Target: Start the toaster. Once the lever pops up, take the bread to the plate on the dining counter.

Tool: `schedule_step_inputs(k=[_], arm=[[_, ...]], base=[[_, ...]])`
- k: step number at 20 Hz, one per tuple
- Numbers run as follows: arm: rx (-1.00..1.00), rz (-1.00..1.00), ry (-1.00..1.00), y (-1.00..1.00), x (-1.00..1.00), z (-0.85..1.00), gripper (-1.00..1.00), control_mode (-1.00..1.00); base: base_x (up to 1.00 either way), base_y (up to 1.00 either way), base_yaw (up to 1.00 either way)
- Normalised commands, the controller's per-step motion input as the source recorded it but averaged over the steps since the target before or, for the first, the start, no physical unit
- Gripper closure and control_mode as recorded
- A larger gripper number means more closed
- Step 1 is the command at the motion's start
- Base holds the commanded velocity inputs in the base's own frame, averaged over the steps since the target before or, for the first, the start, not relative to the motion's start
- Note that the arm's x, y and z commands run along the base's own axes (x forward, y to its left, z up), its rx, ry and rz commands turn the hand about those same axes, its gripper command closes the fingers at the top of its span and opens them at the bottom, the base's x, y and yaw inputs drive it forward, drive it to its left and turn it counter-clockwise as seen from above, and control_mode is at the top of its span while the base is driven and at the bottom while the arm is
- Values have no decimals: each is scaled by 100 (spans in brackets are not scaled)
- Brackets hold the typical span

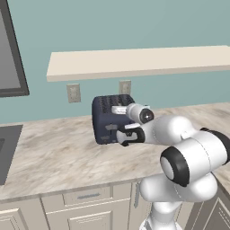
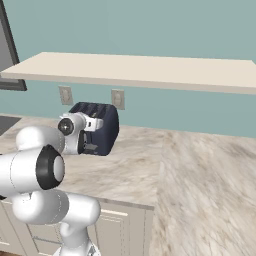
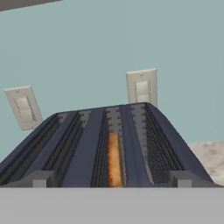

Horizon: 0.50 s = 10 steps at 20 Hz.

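One slice of bread (image 3: 113,159) sits down in a toaster (image 1: 109,117) slot, on the counter (image 1: 58,157) by the wall. Gripper (image 1: 124,135) at toaster front, jaws wide open, holding nothing, prob. to push the lever.

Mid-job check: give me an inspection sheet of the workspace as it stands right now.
Surface: beige marble counter, bare around the toaster.
Job's things: navy toaster upright by the wall; bread sunk in a middle slot.
Clutter: nothing seen.
Grippers: gripper open at the toaster's front, holding nothing.
Cables: nothing seen.
Surroundings: two wall outlets behind the toaster, shelf above, cabinet drawers below.
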Motion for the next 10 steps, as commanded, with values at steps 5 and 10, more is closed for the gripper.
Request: schedule_step_inputs(k=[5,10], arm=[[-1,0,0,10,0,0,-100,-100],[0,0,0,6,0,0,-100,-100]], base=[[0,0,0],[0,0,0]])
